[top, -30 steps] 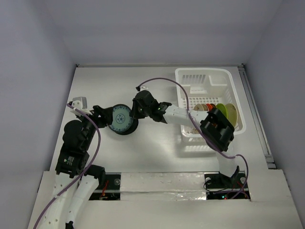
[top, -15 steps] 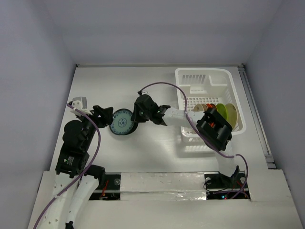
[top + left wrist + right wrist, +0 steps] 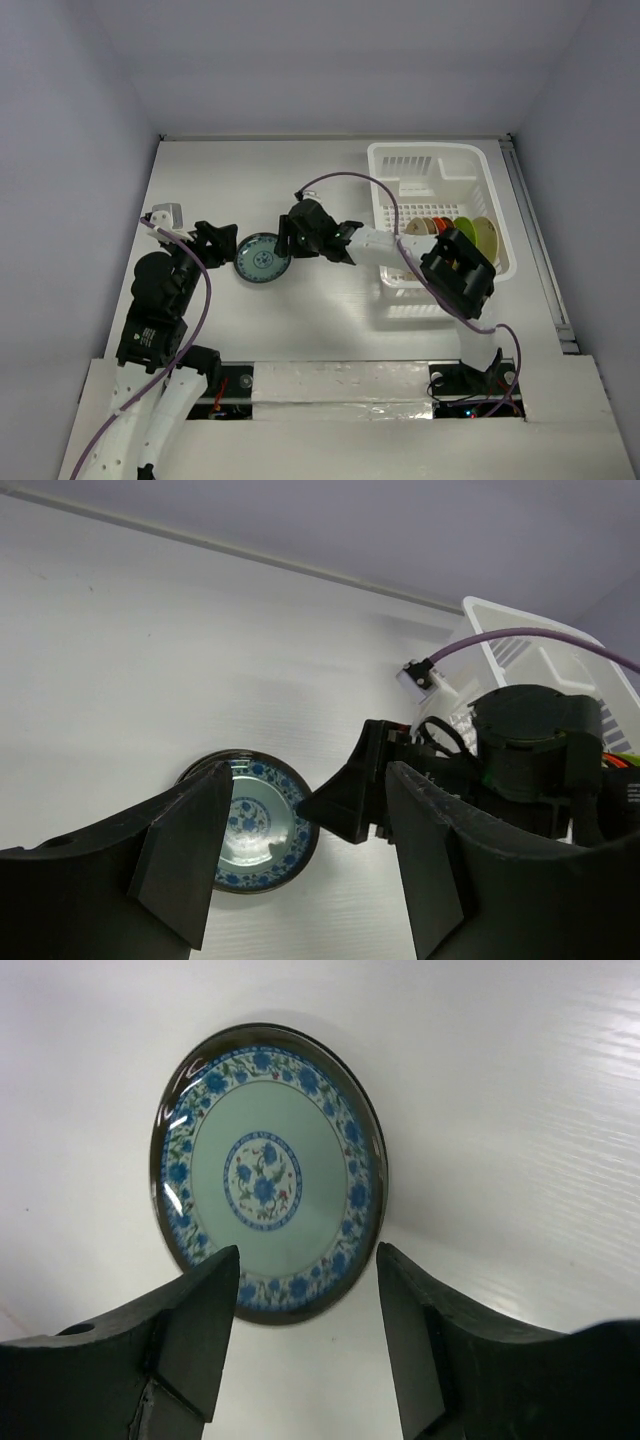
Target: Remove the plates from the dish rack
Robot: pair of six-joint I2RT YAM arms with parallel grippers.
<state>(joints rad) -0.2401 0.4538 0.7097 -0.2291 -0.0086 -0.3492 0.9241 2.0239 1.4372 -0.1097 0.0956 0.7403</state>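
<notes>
A teal patterned plate [image 3: 260, 258] lies flat on the table, left of the white dish rack [image 3: 430, 157]. My right gripper [image 3: 287, 243] hovers open at the plate's right edge, its fingers apart and holding nothing. The right wrist view shows the plate [image 3: 265, 1170] just beyond the open right gripper [image 3: 305, 1295]. My left gripper [image 3: 222, 244] stands open at the plate's left side. In the left wrist view the plate [image 3: 250, 825] shows between the spread fingers of the left gripper [image 3: 305, 870]. Cream [image 3: 418, 226], orange-red [image 3: 440, 223], yellow-green [image 3: 463, 226] and tan [image 3: 487, 236] plates stand upright in the rack.
The right arm's forearm [image 3: 375, 243] reaches from the rack's front right part across to the plate. A purple cable [image 3: 350, 180] loops above it. The table's right edge has a metal rail [image 3: 540, 240]. The rack's far half holds no dishes.
The right gripper has opened and let go of the teal plate. The plate, tilted in its grip a second ago, now lies flat on the table. The left arm has not moved.
</notes>
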